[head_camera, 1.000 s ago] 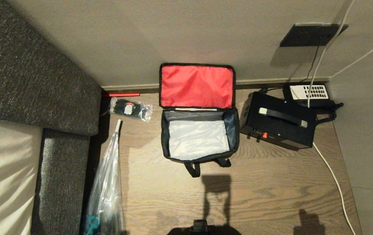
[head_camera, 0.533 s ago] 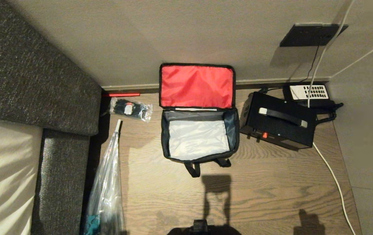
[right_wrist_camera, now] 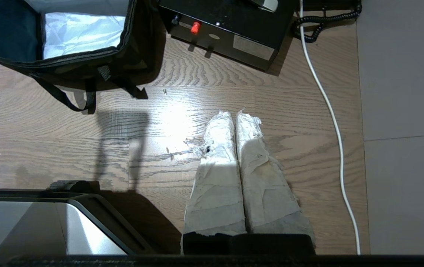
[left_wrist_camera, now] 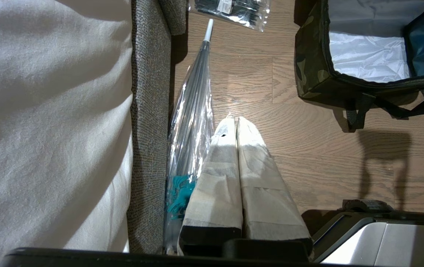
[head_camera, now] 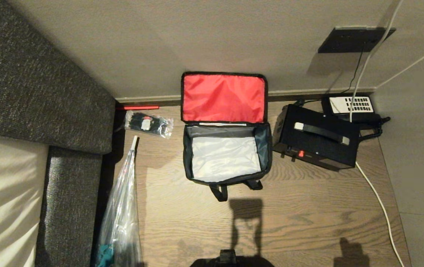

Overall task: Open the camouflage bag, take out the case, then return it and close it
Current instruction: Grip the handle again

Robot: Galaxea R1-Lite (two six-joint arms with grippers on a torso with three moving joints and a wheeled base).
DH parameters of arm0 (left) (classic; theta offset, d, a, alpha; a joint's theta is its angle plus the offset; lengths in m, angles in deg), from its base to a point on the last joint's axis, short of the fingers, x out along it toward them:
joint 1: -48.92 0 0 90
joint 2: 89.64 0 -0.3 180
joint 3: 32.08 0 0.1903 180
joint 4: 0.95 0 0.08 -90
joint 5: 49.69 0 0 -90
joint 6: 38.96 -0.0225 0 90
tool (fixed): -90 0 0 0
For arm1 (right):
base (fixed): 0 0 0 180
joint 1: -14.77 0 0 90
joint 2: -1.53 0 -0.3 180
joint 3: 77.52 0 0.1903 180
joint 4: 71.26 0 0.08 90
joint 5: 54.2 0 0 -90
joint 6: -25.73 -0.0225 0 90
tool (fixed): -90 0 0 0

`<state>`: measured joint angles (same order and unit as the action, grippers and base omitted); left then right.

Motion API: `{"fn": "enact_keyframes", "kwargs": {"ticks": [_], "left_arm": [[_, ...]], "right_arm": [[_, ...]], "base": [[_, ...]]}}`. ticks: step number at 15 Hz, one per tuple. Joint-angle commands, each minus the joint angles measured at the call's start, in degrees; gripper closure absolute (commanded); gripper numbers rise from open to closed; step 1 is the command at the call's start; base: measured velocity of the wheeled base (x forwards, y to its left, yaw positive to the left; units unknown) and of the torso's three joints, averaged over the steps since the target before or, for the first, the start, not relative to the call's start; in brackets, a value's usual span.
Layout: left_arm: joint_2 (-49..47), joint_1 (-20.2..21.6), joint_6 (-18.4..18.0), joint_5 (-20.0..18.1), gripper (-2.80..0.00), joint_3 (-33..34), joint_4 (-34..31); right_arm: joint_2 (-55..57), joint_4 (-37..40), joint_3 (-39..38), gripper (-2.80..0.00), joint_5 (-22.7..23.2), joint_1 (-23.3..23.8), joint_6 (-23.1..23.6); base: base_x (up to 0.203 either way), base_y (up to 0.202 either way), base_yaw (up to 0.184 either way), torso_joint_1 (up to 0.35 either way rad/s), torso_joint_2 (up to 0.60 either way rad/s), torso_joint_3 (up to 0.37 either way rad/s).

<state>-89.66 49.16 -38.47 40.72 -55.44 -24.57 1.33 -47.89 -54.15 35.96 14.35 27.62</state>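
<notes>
Nothing is moving since the earlier frames: the camouflage bag point(head_camera: 227, 155) is still sitting open on the wooden floor point(head_camera: 293, 215), its red-lined lid point(head_camera: 223, 97) leaning back against the wall and its grey interior showing empty. Just beside it, apart from it, the case point(head_camera: 317, 139) is resting on the floor with its handle up, in front of the black telephone point(head_camera: 349, 107). Both arms are hanging parked over bare floor, the left gripper point(left_wrist_camera: 236, 120) beside the clear plastic umbrella point(left_wrist_camera: 191, 122) and the right gripper point(right_wrist_camera: 234, 115) near the white cable point(right_wrist_camera: 330, 107), each with its taped fingers pressed together and holding nothing.
</notes>
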Motion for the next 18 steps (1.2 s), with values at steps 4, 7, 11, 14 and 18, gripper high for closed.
{"fn": "enact_keyframes", "kwargs": {"ticks": [4,7,11,14,18], "left_arm": [[0.0,0.0,0.0,0.0,0.00,0.2,0.0],[0.0,0.0,0.0,0.0,0.00,0.2,0.0],[0.0,0.0,0.0,0.0,0.00,0.2,0.0],[0.0,0.0,0.0,0.0,0.00,0.2,0.0],[0.0,0.0,0.0,0.0,0.00,0.2,0.0]], "right_arm": [[0.0,0.0,0.1,0.00,0.0,0.0,0.0],[0.0,0.0,0.0,0.00,0.0,0.0,0.0],[0.1,0.3,0.0,0.00,0.5,0.0,2.3],[0.0,1.0,0.5,0.00,0.8,0.0,3.1],[0.1,4.1,1.4,0.00,1.0,0.0,3.9]], "base": [[0.000,0.000,0.000,0.000,0.00,0.000],[0.000,0.000,0.000,0.000,0.00,0.000],[0.000,0.000,0.000,0.000,0.00,0.000],[0.000,0.000,0.000,0.000,0.00,0.000],[0.000,0.000,0.000,0.000,0.00,0.000]]}}
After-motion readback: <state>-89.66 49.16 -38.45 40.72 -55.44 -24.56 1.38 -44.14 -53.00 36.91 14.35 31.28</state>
